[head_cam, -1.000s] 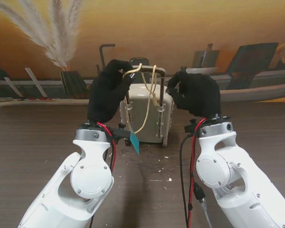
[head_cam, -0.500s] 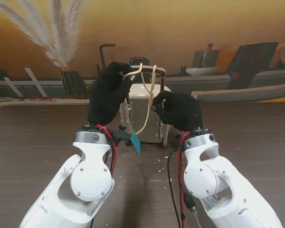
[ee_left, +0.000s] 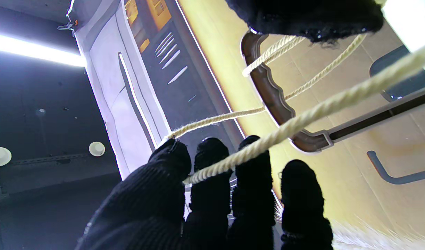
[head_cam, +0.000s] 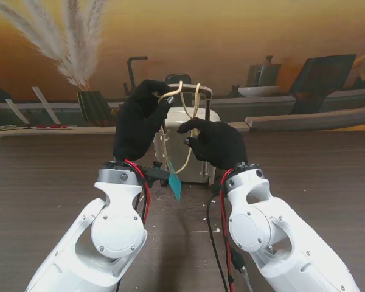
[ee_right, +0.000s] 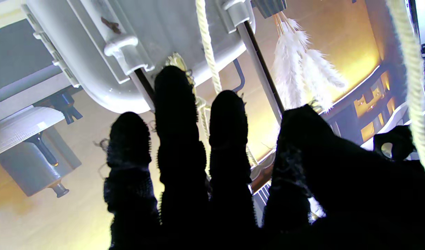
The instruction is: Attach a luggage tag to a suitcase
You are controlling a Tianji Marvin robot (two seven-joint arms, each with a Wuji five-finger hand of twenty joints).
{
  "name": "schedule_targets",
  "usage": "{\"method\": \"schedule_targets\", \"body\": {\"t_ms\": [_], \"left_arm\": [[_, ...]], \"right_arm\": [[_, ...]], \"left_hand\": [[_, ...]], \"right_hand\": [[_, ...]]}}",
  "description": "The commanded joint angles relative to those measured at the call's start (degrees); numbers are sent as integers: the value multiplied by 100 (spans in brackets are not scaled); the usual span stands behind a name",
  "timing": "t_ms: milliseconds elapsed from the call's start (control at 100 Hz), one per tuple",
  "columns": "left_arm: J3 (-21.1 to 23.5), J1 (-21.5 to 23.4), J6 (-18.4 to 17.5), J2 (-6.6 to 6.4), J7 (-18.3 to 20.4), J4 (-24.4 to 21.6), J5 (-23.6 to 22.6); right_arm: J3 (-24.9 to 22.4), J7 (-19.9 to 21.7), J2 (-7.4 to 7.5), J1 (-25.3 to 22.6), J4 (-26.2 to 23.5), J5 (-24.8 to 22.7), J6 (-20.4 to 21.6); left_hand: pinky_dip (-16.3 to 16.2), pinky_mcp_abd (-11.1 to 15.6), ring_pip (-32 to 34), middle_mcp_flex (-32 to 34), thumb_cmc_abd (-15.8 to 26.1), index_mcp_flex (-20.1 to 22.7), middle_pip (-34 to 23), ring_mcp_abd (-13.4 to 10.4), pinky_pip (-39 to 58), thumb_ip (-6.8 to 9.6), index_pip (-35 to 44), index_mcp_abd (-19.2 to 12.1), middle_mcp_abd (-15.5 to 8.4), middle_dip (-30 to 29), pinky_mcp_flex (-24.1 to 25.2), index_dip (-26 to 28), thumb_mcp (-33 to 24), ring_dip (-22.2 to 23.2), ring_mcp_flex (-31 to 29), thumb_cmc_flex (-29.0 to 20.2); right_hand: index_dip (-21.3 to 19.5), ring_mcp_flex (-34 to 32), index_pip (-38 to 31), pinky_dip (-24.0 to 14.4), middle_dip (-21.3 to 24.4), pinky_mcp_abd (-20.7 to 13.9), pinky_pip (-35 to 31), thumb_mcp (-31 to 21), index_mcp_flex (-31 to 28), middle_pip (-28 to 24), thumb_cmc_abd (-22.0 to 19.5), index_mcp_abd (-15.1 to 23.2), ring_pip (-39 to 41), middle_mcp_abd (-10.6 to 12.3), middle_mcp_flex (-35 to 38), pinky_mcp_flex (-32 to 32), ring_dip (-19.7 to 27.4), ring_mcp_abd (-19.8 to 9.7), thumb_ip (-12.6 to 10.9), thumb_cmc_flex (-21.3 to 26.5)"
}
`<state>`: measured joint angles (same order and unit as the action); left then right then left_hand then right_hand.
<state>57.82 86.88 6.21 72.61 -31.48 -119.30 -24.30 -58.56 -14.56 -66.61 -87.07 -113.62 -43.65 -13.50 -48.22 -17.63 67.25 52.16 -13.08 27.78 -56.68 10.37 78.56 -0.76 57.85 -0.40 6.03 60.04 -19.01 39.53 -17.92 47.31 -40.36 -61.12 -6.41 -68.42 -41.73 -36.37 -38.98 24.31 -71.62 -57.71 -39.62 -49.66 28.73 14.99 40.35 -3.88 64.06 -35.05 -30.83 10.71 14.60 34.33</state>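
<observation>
From the stand's view, the cream suitcase stands upright on the table, straight ahead between my two arms. My left hand is raised at the suitcase's handle, fingers closed on the pale cord that loops over it. The teal luggage tag hangs low from the cord, just right of my left wrist. My left wrist view shows what the stand cannot: the cord passes between my thumb and fingers and wraps around the brown handle. My right hand is in front of the suitcase, fingers apart, gripping nothing. Its wrist view shows fingertips near the suitcase shell with a cord strand beside them.
</observation>
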Motion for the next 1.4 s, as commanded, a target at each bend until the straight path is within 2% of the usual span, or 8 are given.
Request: {"method": "schedule_targets", "body": {"t_ms": [0, 130, 200, 360, 640, 1010, 1390], "left_arm": [[-3, -5, -14, 21, 77, -45, -10], [-6, 6, -15, 25, 68, -43, 3], [-7, 14, -16, 27, 66, -43, 17], [3, 36, -25, 25, 64, -46, 21], [30, 63, -45, 16, 78, -50, 24], [18, 72, -57, 11, 80, -31, -2], [17, 69, -81, 3, 104, -25, -11]], "right_arm": [[32, 154, 11, 73, 5, 18, -52], [153, 275, 6, 245, 81, 71, -213], [233, 330, -5, 357, 140, 119, -350], [385, 345, -46, 548, 268, 156, -722], [436, 220, -87, 576, 283, 28, -1112], [499, 230, -101, 681, 296, -12, -1269], [682, 353, -128, 925, 364, -15, -1647]], "left_hand": [[-28, 49, -82, 24, -20, 117, 72, 6, 110, 95, -45, -14, -82, -74, -6, -130, 177, -65, -34, -313], [-26, 46, -88, 23, -22, 119, 74, 19, 108, 95, -52, -9, -80, -76, -4, -154, 180, -69, -31, -311], [-24, 47, -91, 18, -28, 124, 82, 21, 105, 97, -56, -16, -77, -80, 2, -167, 180, -72, -31, -311], [-23, 46, -92, 20, -34, 125, 93, 21, 104, 99, -53, -16, -76, -88, 0, -175, 179, -74, -31, -309], [-17, 49, -91, 26, -41, 124, 109, 21, 97, 100, -60, -15, -68, -102, 7, -193, 176, -77, -31, -308], [-10, 48, -92, 24, -56, 139, 127, 22, 90, 108, -114, -9, -70, -118, 15, -259, 166, -79, -31, -298], [-5, 49, -94, 27, -67, 156, 140, 23, 90, 112, -142, -2, -62, -131, 11, -297, 161, -82, -30, -290]], "right_hand": [[155, 47, 121, -83, -36, -1, 51, 124, 256, -50, -195, 212, 3, -90, -114, 96, -32, 62, -246, 177], [91, 122, 246, -100, -72, -26, 104, 191, 413, -50, -331, 234, -7, -105, -216, 164, -26, 77, -415, 155], [-130, 181, 465, -135, -83, -31, 147, 190, 563, -42, -437, 201, -19, -132, -292, 222, -16, 103, -677, 75], [-293, 298, 705, -157, -105, -33, 178, 267, 1069, -127, -583, -19, -8, -163, -474, 328, -22, 143, -759, -42], [-282, 415, 1032, -164, -98, -4, 215, 428, 1537, -198, -730, -842, -1, -217, -655, 412, -13, 214, -747, -165], [-238, 519, 1210, -152, -72, -25, 270, 530, 1717, -246, -793, -1110, -4, -228, -810, 480, 2, 226, -749, -204], [-174, 586, 1340, -155, -78, -29, 303, 613, 1883, -338, -872, -1436, 12, -232, -951, 536, 6, 239, -750, -215]]}}
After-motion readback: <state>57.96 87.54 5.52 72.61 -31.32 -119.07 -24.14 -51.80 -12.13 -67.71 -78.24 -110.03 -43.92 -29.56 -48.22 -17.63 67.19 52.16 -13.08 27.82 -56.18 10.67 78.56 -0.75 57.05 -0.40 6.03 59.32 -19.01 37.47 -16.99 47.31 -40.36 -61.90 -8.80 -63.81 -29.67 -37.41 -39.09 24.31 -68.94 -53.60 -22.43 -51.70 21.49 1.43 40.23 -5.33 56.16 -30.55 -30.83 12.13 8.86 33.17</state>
